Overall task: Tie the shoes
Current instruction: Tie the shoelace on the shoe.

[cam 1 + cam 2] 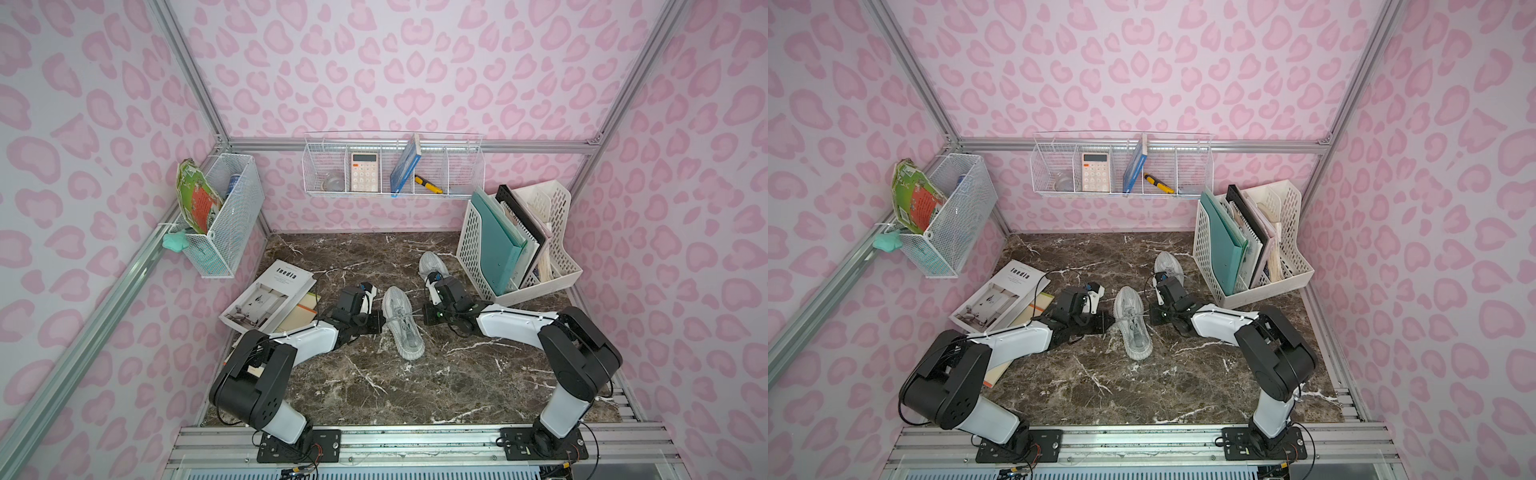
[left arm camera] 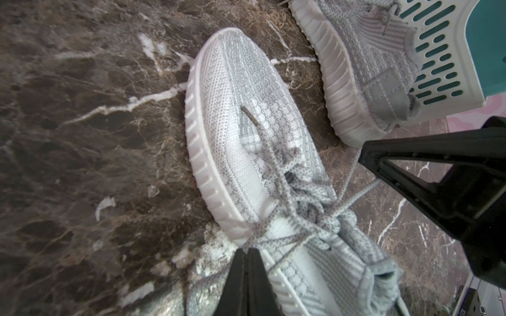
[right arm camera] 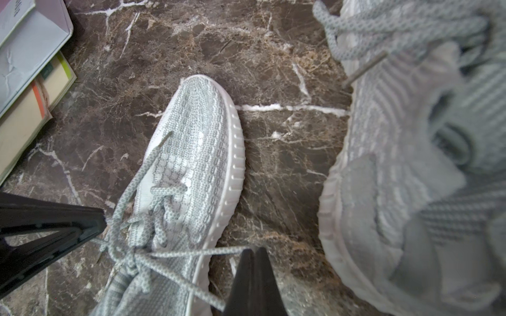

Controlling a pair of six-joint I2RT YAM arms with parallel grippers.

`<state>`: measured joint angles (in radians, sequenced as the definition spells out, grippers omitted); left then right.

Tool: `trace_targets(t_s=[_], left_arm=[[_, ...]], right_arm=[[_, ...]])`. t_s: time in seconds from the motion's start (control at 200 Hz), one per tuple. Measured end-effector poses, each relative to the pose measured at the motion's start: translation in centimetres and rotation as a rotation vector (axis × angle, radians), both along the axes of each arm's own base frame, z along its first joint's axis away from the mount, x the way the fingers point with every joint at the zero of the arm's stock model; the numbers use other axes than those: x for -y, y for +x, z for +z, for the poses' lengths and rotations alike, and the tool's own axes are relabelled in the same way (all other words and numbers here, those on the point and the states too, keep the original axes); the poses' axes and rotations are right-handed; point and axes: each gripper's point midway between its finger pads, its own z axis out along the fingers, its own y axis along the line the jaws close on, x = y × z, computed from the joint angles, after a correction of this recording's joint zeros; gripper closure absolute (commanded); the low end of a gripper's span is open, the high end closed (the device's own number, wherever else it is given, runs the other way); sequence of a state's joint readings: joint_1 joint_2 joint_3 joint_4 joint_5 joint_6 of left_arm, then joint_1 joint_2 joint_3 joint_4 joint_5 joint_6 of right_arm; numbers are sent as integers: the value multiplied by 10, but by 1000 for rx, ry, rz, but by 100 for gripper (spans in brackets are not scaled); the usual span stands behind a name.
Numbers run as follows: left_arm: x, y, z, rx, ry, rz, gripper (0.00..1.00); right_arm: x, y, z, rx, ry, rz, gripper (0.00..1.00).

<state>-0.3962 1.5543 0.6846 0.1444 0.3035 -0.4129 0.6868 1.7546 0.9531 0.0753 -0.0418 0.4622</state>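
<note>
Pulling stage on the centre shoe, mid-worktop: left hand and right hand, each pinched shut on a lace loop, draw a knot tight. Bow evident. Second shoe, beside the file rack, apparently already tied.

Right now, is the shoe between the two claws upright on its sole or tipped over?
Upright: the shoe rests sole-down on the tabletop, laces facing up in both top views.
</note>
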Motion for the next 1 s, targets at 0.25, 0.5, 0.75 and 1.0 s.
trace_targets(t_s=[0.25, 0.5, 0.75, 1.0], left_arm=[[-3, -1, 0, 0, 12, 13, 100], [-5, -3, -1, -10, 22, 23, 100], [-7, -6, 9, -4, 15, 26, 100], [-3, -11, 31, -9, -28, 19, 100]], right_arm=[[5, 3, -2, 14, -37, -7, 100], [7, 3, -3, 14, -48, -7, 100], [9, 4, -2, 10, -52, -8, 100], [7, 5, 8, 24, -32, -5, 100]])
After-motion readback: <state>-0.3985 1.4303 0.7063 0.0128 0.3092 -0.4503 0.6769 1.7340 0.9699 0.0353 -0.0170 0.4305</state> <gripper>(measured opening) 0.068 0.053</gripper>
